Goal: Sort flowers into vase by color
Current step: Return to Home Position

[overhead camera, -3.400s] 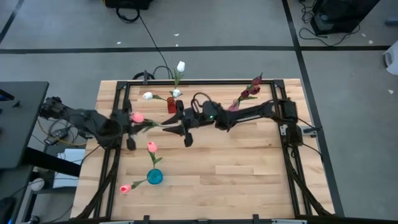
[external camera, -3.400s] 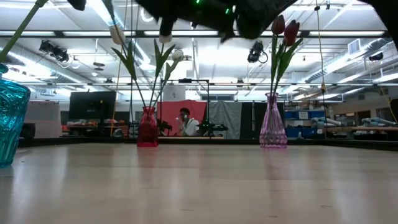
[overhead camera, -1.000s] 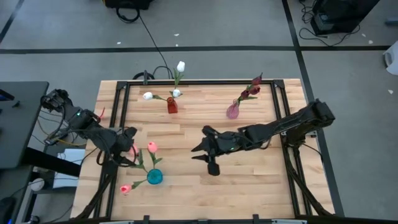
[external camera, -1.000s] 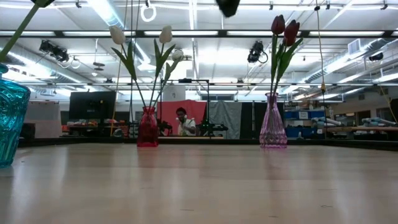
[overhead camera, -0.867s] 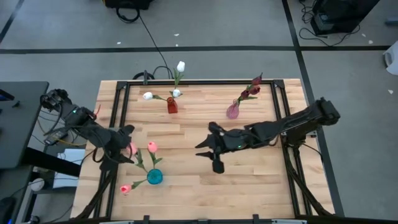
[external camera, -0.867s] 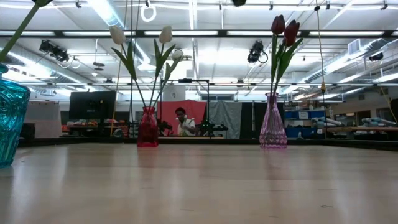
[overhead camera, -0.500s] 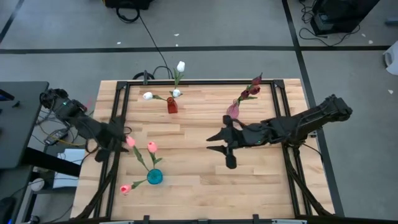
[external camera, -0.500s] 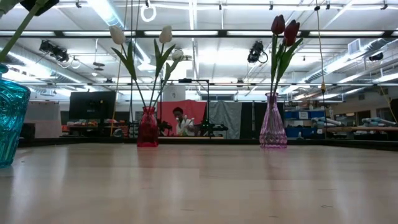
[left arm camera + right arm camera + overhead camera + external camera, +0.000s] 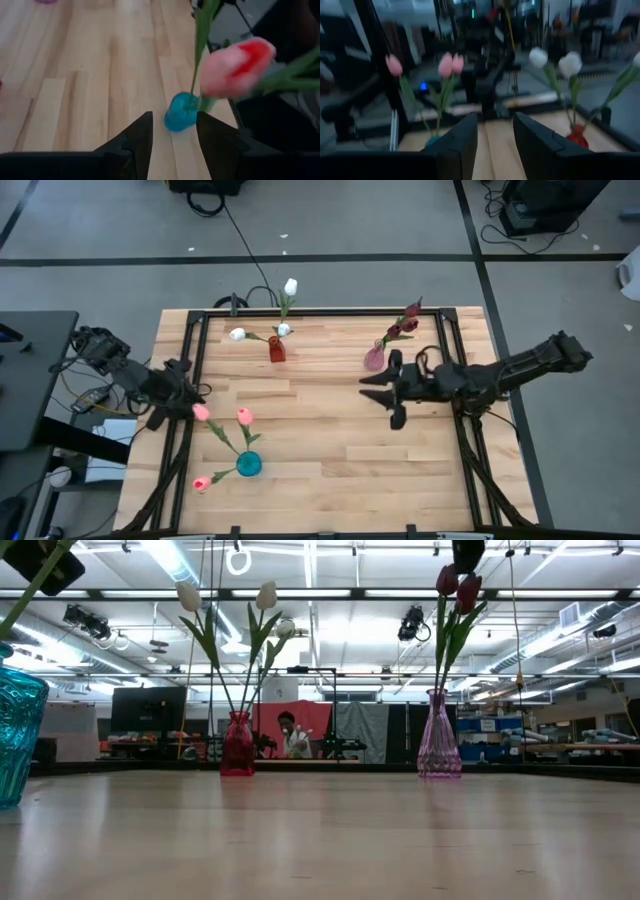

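The worktop (image 9: 330,470) carries three vases, each with flowers of one colour. The blue vase (image 9: 248,464) stands toward the front left corner and holds three pink tulips (image 9: 243,416). One head leans out low toward the left edge, and the other two rise toward the middle of the left side. Near the back edge, left of centre, the red vase (image 9: 276,350) holds three white tulips (image 9: 290,286), one of which reaches out past the back edge. The pink vase (image 9: 373,359) stands near the back edge, right of centre, and holds maroon tulips (image 9: 405,323) that lean toward the back right corner. No flower lies loose on the worktop.

The left gripper (image 9: 172,404) hangs over the left edge, just beside the nearest pink tulip head but not touching it. Its fingers are spread and hold nothing. In the left wrist view the blue vase shows through the gap between the fingers, with a pink head close by.

The right gripper (image 9: 383,400) hangs above the right half of the worktop, just in front of the pink vase. Its fingers are also parted and hold nothing.

In the low view the blue vase is at the left, with the red and pink vases farther back. A person (image 9: 292,735) is in the room beyond the worktop.
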Controlling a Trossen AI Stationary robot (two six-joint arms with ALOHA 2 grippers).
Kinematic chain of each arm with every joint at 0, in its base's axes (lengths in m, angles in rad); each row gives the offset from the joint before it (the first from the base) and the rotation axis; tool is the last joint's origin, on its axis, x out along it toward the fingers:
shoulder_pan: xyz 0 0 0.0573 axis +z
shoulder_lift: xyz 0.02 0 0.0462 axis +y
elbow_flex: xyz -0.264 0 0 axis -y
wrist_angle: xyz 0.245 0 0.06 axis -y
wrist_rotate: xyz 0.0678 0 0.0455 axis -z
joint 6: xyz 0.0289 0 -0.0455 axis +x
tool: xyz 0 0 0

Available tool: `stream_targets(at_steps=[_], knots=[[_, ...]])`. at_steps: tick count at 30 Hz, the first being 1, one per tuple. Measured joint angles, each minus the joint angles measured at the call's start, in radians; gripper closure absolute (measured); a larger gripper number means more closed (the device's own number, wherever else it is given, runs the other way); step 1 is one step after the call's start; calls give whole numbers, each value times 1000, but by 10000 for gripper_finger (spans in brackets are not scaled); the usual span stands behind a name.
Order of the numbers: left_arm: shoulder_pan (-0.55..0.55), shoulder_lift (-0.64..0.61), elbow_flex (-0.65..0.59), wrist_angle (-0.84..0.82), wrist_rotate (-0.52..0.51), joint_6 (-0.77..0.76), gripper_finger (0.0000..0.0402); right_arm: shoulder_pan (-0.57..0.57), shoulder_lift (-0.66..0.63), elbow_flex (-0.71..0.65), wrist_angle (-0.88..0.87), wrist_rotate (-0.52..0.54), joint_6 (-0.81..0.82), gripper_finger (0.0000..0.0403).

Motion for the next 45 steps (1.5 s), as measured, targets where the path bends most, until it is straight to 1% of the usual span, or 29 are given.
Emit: stream_targets(at_steps=[1,3,7,9,12,16,19,21,23,26,28,30,31,33,36,39,45], knots=[[0,-6,-8,2,8,20,245,-10,-18,-33,57,-7,-10,265],[0,-14,-18,20,-7,55,245,-31,-60,-85,117,-24,-20,265],[0,-38,-36,148,-23,132,245,-69,-167,-177,141,3,5,265],[0,-54,-49,157,-5,164,245,-84,-218,-221,157,9,16,265],[0,-87,-68,84,34,155,245,-101,-301,-273,179,53,56,265],[0,-124,-64,-87,107,64,245,-131,-399,-312,181,108,53,265],[0,-151,-56,-194,114,11,245,-162,-470,-313,186,95,29,265],[0,-174,-54,-210,112,-10,245,-173,-508,-313,184,66,-4,265],[0,-201,-54,-170,92,-19,245,-176,-535,-313,168,30,-53,265],[1,-268,-88,-11,20,-6,245,-177,-560,-333,156,-2,-101,265],[1,-317,-131,87,14,24,245,-177,-568,-360,161,3,-120,265],[1,-361,-177,163,1,45,245,-181,-571,-404,188,31,-117,265],[1,-360,-194,178,-14,46,245,-182,-571,-424,217,45,-106,265],[1,-348,-214,189,-10,48,245,-183,-570,-469,296,58,-97,265],[1,-348,-261,240,21,45,245,-183,-571,-522,432,65,-98,265],[1,-348,-293,224,98,41,245,-183,-570,-558,541,86,-102,265],[1,-349,-297,238,327,85,245,-183,-571,-564,562,83,-104,265]])
